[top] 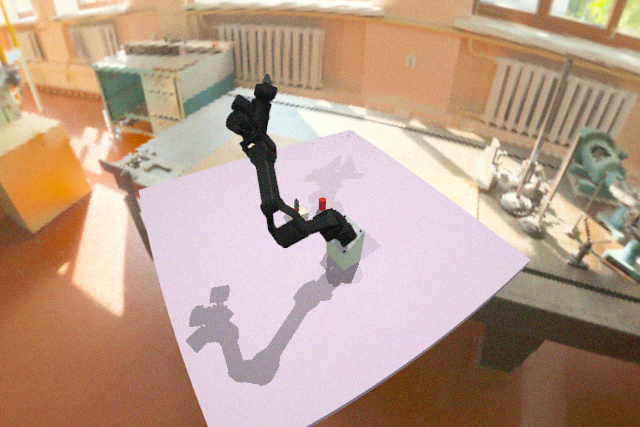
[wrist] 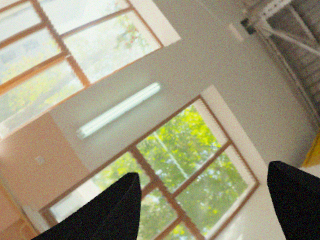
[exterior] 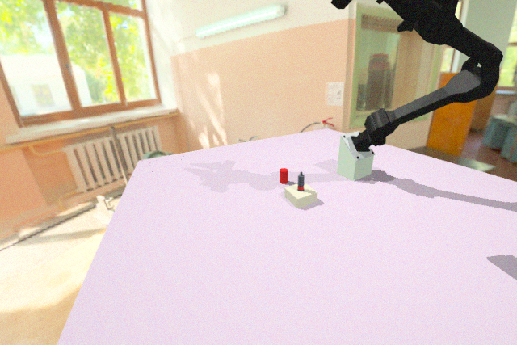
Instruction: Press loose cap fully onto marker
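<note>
The dark marker (top: pixel 296 203) (exterior: pixel 300 180) stands upright in the pale holder block (top: pixel 304 215) (exterior: pixel 301 198) near the middle of the lilac table (top: pixel 413 282) (exterior: pixel 250 274). The red cap (top: pixel 322 203) (exterior: pixel 283 175) stands loose on the table just beside the block, apart from the marker. My gripper (top: pixel 267 82) (wrist: pixel 206 178) is raised high above the table and points upward, far from both. In the wrist view its two dark fingers stand apart with only windows and wall between them. It is open and empty.
The arm's pale green base block (top: pixel 345 249) (exterior: pixel 354 163) stands on the table close to the holder. The arm bends high over the table and then rises steeply. Workbenches and machines stand beyond the table's edges.
</note>
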`<state>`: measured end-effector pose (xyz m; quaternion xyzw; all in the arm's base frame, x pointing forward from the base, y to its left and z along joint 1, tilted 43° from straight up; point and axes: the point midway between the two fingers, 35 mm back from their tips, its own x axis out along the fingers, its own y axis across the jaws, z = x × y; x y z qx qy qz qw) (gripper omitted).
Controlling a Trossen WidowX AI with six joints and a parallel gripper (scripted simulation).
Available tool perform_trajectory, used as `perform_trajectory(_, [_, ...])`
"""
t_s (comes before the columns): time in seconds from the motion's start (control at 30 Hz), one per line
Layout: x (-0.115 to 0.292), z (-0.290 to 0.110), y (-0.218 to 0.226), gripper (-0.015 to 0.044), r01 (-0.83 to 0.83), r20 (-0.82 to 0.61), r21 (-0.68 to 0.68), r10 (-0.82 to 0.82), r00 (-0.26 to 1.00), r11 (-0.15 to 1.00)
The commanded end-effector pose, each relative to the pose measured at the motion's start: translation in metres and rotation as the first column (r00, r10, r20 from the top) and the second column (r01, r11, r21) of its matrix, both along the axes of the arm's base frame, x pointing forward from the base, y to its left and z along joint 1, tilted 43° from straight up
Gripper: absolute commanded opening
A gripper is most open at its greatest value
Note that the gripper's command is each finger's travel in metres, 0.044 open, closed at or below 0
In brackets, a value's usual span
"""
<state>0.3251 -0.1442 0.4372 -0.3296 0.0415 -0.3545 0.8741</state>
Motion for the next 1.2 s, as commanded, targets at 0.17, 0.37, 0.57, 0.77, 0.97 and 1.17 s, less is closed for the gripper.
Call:
perform_trajectory(0.17, [0.074,-0.121,-0.003,0.0251,-0.141,-0.38,0.164,0.194,0.904,0.976])
perform_trajectory(0.37, [0.094,-0.215,0.004,0.0251,-0.19,-0.59,0.335,0.362,0.721,0.923])
perform_trajectory(0.57, [0.088,-0.305,0.018,0.0251,-0.16,-0.68,0.547,0.547,0.488,0.822])
perform_trajectory(0.77, [0.059,-0.395,0.047,0.0251,0.013,-0.608,0.781,0.756,0.242,0.625])
perform_trajectory(0.97, [0.012,-0.458,0.085,0.0251,0.3,-0.378,0.893,0.921,0.092,0.337])
perform_trajectory(1.17, [-0.025,-0.483,0.115,0.0251,0.542,-0.15,0.837,0.984,0.093,0.076])
